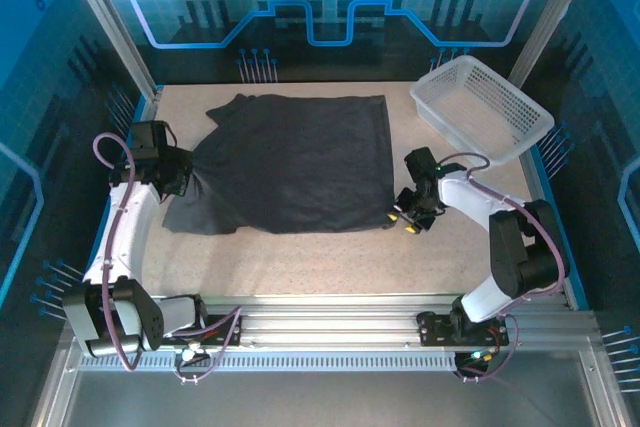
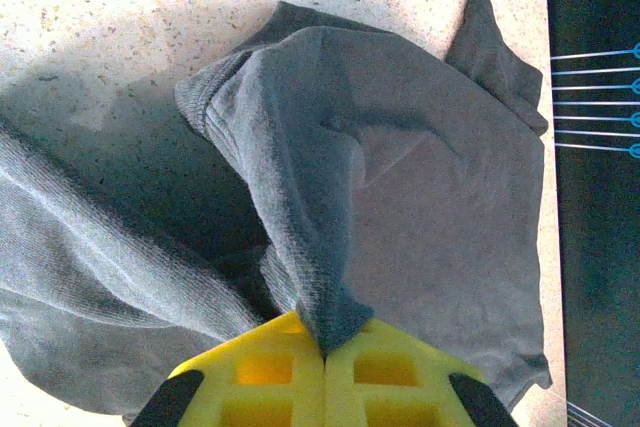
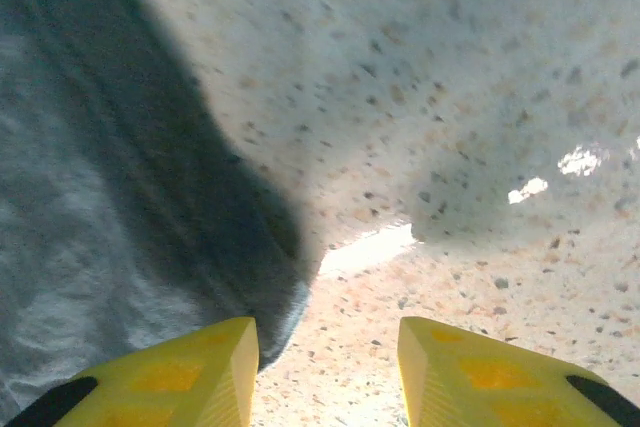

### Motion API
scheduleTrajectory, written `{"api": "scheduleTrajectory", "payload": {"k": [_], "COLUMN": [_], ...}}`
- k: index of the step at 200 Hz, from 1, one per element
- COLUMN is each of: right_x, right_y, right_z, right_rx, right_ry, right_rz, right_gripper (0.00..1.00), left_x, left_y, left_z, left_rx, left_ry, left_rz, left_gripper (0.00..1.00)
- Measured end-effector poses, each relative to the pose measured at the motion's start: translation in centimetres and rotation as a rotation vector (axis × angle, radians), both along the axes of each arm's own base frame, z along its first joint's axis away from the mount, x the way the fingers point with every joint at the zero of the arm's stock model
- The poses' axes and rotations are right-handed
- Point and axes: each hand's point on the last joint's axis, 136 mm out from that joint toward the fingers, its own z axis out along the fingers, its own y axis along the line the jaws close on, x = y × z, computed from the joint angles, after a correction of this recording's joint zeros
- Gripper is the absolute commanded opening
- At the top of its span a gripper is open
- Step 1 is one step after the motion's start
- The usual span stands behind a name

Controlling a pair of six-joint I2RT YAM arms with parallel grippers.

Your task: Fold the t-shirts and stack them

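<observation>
One dark charcoal t-shirt (image 1: 290, 162) lies spread flat across the middle of the speckled table. My left gripper (image 1: 180, 175) is at the shirt's left edge, shut on a pinched ridge of cloth. The left wrist view has the yellow fingers (image 2: 400, 377) pressed together with that fold of the t-shirt (image 2: 300, 187) rising between them. My right gripper (image 1: 405, 217) sits low at the shirt's lower right corner, open. In the right wrist view its yellow fingers (image 3: 200, 372) stand apart over bare table, the t-shirt (image 3: 110, 207) edge beside the left one.
A white plastic mesh basket (image 1: 482, 107) stands at the back right corner of the table (image 1: 330, 262). Bare tabletop lies in front of the shirt and to its right. Blue frame rails edge the table on both sides.
</observation>
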Motion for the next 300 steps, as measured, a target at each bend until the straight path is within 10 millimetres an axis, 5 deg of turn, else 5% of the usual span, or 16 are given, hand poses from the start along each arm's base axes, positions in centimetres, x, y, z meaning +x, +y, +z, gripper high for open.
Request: {"api": "scheduleTrajectory", "payload": {"k": [64,114,140,183,201,229,250,277,300], "right_x": [1.3,2.2,4.0,7.0,7.4,6.4,5.0,4.5,4.7], "right_y": [1.3,1.4,0.6,-1.2,-0.9,0.8,2.9,4.1,4.3], "right_z": [-1.7,-1.8,0.5,7.4,7.9,4.5,1.6,0.3,-0.2], "right_rx": [0.098,0.098,0.049,-0.018,-0.01,-0.008,-0.021,-0.029,-0.027], "right_ry": [0.017,0.018,-0.075,-0.282,-0.3,-0.192,-0.1,-0.059,-0.048], "right_rz": [-0.078,-0.089,-0.072,-0.03,0.008,0.112,0.221,0.295,0.313], "right_gripper": [0.27,0.0,0.0,0.0,0.14,0.34,0.43,0.51,0.52], "left_x": [0.2,0.3,0.3,0.9,1.0,1.2,2.2,3.6,3.9], "left_y": [0.0,0.0,0.0,-0.3,-0.5,0.2,1.2,2.0,1.9], "left_z": [-0.3,-0.3,-0.3,0.2,0.3,1.6,5.4,10.9,12.6], "left_rx": [-0.002,-0.001,-0.001,-0.013,-0.014,0.03,0.067,0.114,0.117], "left_ry": [0.007,0.006,0.004,-0.028,-0.033,-0.05,-0.131,-0.269,-0.325], "left_rz": [-0.001,0.0,-0.001,-0.017,-0.022,-0.013,0.003,0.013,0.011], "left_gripper": [0.0,0.0,0.0,0.0,0.0,0.0,0.0,0.0,0.0]}}
